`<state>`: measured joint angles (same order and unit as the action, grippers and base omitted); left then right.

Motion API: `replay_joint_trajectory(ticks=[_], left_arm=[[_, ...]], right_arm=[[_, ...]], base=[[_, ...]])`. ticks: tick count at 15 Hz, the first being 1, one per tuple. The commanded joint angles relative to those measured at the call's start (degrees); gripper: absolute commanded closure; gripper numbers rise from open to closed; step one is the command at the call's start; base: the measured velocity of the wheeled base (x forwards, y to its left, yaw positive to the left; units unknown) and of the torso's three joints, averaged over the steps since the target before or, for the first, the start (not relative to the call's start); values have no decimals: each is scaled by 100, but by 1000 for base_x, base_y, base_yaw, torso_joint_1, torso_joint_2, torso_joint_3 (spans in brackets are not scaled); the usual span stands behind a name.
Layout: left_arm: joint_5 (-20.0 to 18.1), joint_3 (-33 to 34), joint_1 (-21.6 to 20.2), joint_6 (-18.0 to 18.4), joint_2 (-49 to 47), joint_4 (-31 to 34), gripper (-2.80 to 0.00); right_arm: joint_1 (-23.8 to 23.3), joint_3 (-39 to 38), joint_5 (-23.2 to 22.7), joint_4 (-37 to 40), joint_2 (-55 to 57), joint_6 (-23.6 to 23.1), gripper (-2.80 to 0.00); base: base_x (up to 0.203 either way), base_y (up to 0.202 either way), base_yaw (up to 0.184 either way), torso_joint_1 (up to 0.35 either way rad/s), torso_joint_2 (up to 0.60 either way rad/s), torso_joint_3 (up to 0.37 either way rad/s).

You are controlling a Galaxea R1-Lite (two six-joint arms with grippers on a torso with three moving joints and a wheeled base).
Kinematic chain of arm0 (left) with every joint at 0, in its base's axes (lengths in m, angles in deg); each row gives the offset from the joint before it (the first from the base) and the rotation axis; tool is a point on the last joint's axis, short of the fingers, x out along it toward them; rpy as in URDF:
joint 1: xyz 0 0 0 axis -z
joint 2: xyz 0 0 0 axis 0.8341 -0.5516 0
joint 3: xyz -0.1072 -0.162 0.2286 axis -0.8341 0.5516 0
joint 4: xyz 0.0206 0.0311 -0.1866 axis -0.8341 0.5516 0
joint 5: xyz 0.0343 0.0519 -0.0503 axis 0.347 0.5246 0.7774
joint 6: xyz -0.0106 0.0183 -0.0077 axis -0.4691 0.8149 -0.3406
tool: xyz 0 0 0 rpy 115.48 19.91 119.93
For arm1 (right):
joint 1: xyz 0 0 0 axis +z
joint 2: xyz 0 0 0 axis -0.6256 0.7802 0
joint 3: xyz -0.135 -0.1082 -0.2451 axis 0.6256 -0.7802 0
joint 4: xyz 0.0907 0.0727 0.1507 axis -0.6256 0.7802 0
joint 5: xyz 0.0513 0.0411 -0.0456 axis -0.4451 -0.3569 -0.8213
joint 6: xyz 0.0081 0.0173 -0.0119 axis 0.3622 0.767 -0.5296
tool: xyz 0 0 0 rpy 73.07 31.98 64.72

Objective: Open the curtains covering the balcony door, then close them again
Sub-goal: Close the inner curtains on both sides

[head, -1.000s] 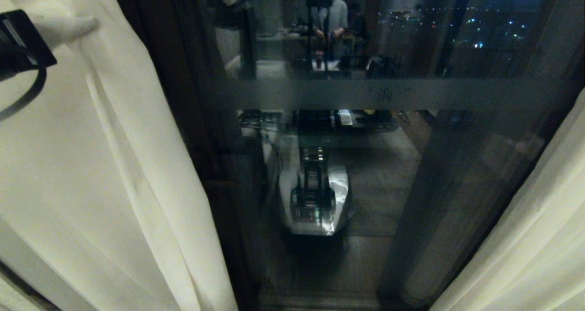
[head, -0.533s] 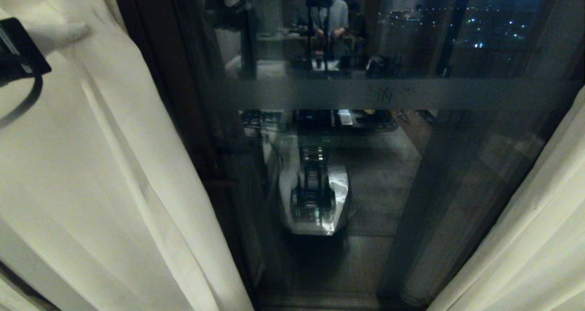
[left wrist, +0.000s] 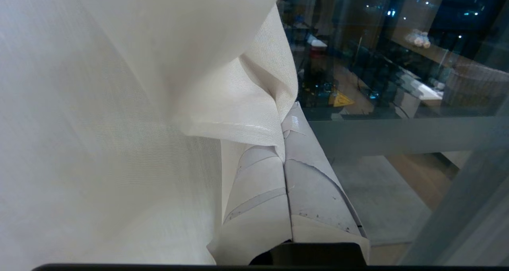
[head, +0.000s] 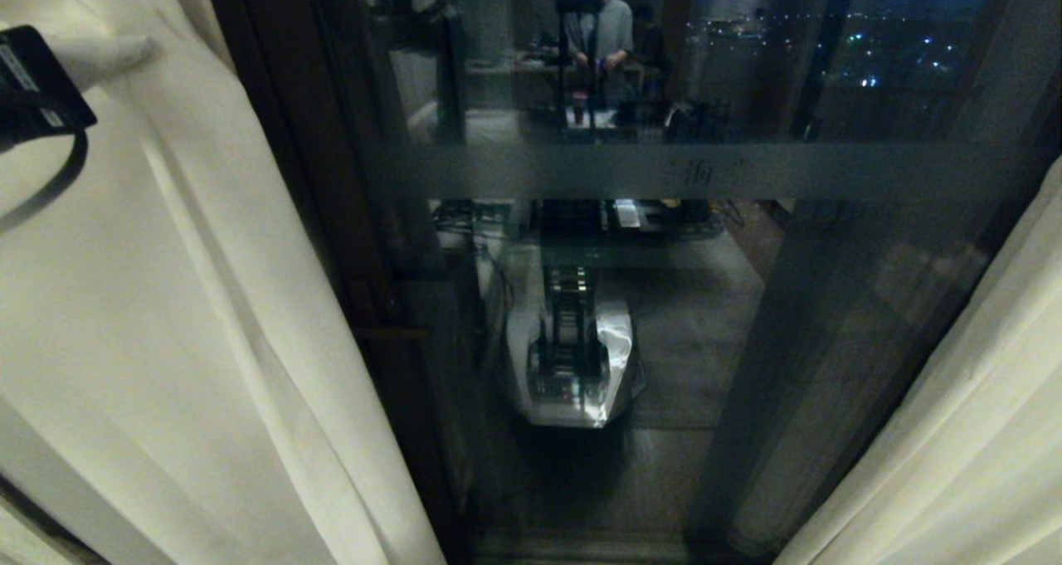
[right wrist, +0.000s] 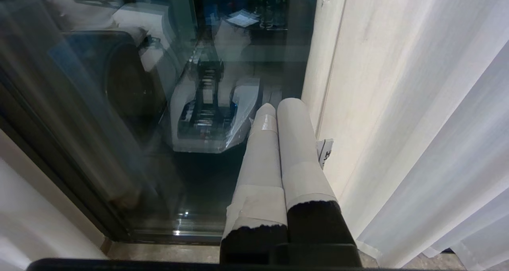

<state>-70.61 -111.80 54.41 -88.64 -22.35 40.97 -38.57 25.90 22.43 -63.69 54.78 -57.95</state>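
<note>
The left curtain [head: 166, 299] hangs cream and pleated on the left, the right curtain [head: 979, 399] at the far right. Between them the balcony door [head: 664, 171] shows dark reflective glass with a horizontal crossbar. My left gripper [head: 148, 49] is at the upper left, against the left curtain's inner edge. In the left wrist view it [left wrist: 289, 117] is shut on a fold of that curtain [left wrist: 119, 123], whose hem runs into the seam between the taped fingers. My right gripper [right wrist: 276, 104] is shut and holds nothing; it points forward beside the right curtain [right wrist: 397, 104] and is outside the head view.
A dark door frame post [head: 274, 133] stands just right of the left curtain. The glass reflects my own base [head: 572, 366] and a person [head: 606, 26] standing behind. The door's floor track [right wrist: 159, 231] lies below my right gripper.
My left gripper has shifted slightly to the left with the curtain edge. The curtain's lower edge swung right, then back a little. The right arm has not moved.
</note>
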Motion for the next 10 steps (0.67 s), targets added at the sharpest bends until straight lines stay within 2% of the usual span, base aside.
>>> replay_joint_trajectory(ticks=[1, 5, 7, 10], left_arm=[[-6, 7, 0, -8, 38, -14, 0], [-6, 7, 9, -8, 98, -14, 0], [-6, 7, 18, -8, 98, -6, 0], [-15, 15, 18, -8, 107, -14, 0]], right_arm=[[2, -1, 2, 1, 9, -2, 0], [2, -1, 2, 1, 9, -2, 0], [2, -1, 2, -7, 9, -2, 0], [2, -1, 2, 1, 9, -2, 0]], base=[[0, 0, 0, 0, 0, 0], [0, 0, 0, 0, 0, 0], [1, -119, -3, -5, -2, 4], [0, -190, 0, 1, -1, 3]])
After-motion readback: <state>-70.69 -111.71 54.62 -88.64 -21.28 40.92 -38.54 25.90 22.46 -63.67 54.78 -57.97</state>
